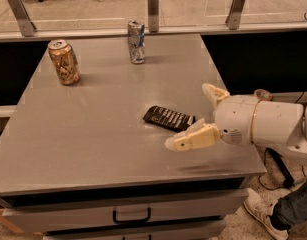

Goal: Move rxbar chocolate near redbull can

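Observation:
The rxbar chocolate [167, 118], a flat dark bar with white lettering, lies on the grey table [93, 134] right of centre. The redbull can [136, 41], slim, silver-and-blue and dented, stands upright at the table's far edge. My gripper [187, 116] comes in from the right, low over the table. It is open, with one cream finger [193, 138] in front of the bar's right end and the other finger [214, 92] behind and to the right of it. The bar is not held.
A wider orange-gold patterned can [63, 62] stands at the far left of the table. A glass barrier on metal posts [152, 9] runs behind the table. Drawers [131, 216] are below the front edge. A person's leg and shoe [273, 214] are at the lower right.

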You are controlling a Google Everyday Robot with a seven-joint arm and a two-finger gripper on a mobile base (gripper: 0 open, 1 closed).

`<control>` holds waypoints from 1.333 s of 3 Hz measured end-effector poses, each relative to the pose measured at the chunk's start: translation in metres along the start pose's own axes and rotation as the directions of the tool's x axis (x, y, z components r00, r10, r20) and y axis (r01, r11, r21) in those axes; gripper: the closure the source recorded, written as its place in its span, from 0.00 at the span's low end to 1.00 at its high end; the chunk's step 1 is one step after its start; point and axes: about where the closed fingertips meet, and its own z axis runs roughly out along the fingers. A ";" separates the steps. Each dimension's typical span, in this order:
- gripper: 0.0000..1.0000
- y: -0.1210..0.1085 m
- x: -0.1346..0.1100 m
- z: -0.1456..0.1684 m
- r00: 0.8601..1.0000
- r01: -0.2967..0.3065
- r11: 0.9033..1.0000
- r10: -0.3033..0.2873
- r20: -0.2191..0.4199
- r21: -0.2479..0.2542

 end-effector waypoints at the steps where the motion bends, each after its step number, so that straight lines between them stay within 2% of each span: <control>1: 0.00 -0.011 0.014 0.003 1.000 0.029 1.000 -0.029 0.006 0.001; 4: 0.00 -0.023 0.038 0.021 0.996 0.051 0.999 -0.051 -0.077 -0.007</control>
